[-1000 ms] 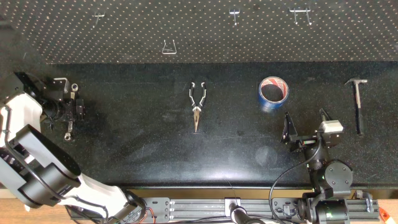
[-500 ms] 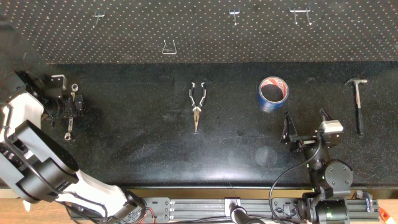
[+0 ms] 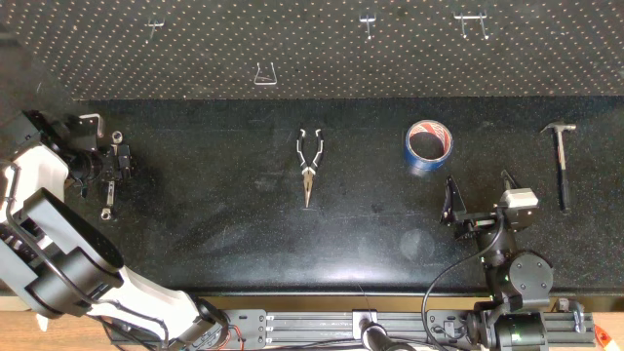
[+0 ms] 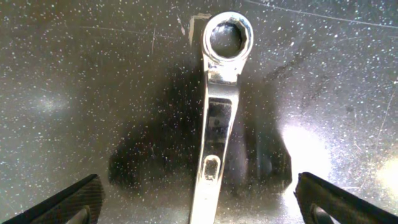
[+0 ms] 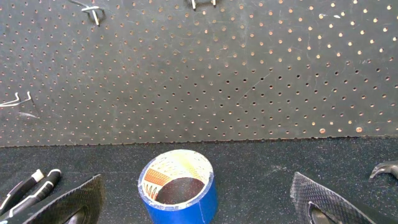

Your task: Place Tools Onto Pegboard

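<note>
Left gripper (image 3: 114,168) shifted slightly toward frame's left, now straddling the wrench (image 4: 217,118) on the desk (image 3: 244,219), jaws wide, empty; pickup seems next.

Back: pegboard (image 3: 312,49) behind the table (image 3: 244,234), hooks (image 3: 368,21) on it. On the table, left to right, well apart: wrench (image 4: 217,124), pliers (image 3: 309,166), tape (image 3: 429,144), hammer (image 3: 561,166). Left gripper (image 4: 199,202) sits over the wrench, one finger on either side of its shaft. Right gripper (image 3: 479,190) is in front of the tape, between tape and hammer
</note>
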Motion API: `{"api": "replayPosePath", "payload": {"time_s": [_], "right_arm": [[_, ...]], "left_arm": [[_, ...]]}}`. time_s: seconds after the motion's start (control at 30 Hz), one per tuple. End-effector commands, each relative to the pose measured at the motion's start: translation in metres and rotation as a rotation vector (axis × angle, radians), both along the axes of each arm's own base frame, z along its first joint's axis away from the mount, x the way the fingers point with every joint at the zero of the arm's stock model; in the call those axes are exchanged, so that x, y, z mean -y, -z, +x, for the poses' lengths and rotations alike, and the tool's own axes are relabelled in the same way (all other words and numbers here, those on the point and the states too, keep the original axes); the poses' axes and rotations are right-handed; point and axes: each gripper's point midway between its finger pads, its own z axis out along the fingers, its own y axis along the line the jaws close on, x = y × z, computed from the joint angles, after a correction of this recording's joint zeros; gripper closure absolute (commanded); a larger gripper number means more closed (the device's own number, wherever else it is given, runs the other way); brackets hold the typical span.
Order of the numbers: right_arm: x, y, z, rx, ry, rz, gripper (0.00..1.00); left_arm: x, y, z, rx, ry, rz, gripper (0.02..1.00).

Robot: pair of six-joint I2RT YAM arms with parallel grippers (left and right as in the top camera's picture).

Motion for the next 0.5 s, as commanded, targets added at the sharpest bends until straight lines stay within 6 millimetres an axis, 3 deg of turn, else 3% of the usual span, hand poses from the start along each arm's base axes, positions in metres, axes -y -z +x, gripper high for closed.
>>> {"api": "replayPosePath", "payload": {"time_s": [0.03, 0.13, 0.17, 0.23, 0.5], "right_arm": [[0.0028, 0.001, 0.0001, 0.003, 0.014, -0.019, 0.027], [0.0027, 0.001, 0.0001, 0.003, 0.014, -0.019, 0.027], [0.0028, 0.001, 0.0001, 0.003, 0.014, -0.019, 0.027], [0.0028, 0.001, 0.0001, 0.003, 0.014, -0.019, 0.027], [0.0028, 0.001, 0.0001, 0.003, 0.014, -0.019, 0.029]], "left_arm": [[0.0011, 0.0065, 0.0062, 0.01, -0.001, -0.033, 0.097], [0.0039, 0.0081, 0.0075, 0.016, 0.004, -0.05, 0.277], [0.004, 0.008, 0.0076, 0.017, 0.004, -0.05, 0.375], [0.0039, 0.008, 0.0077, 0.017, 0.004, -0.05, 0.671], [0.0039, 0.0081, 0.0076, 0.017, 0.004, -0.05, 0.877]]}}
